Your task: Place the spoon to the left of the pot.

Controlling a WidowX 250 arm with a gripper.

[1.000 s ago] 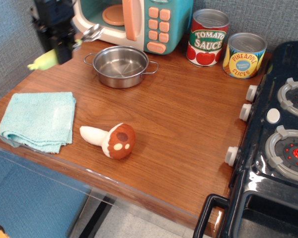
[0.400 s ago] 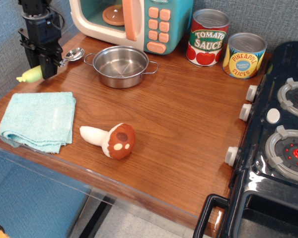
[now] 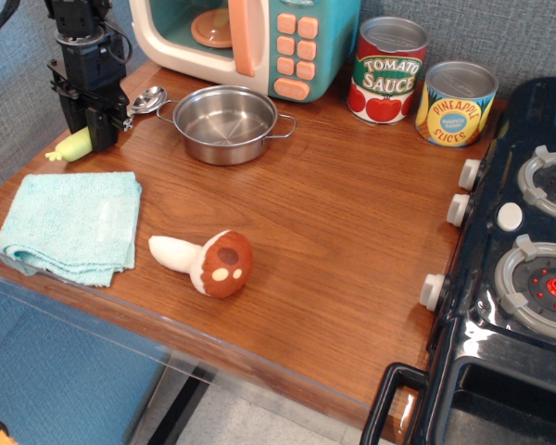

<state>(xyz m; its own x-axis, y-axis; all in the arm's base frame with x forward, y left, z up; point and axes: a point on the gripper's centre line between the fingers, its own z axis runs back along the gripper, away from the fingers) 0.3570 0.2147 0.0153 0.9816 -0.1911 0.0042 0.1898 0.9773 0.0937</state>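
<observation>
The steel pot [image 3: 226, 122] with two wire loop handles stands at the back of the wooden counter [image 3: 334, 232]. The spoon lies to its left: its silver bowl [image 3: 150, 97] is near the pot's left handle and its yellow-green handle end [image 3: 71, 147] sticks out past the gripper. My black gripper [image 3: 93, 127] is low over the spoon's middle with its fingers around the handle. The part of the handle between the fingers is hidden.
A light blue folded cloth [image 3: 70, 225] lies at the front left. A toy mushroom [image 3: 207, 260] lies in front of the pot. A toy microwave [image 3: 250, 37] stands behind the pot. Tomato sauce [image 3: 386, 70] and pineapple [image 3: 455, 103] cans stand at back right. A black toy stove [image 3: 519, 269] is at right.
My gripper has come down and slightly right with the spoon. The spoon is now lower, at the counter surface left of the pot.
</observation>
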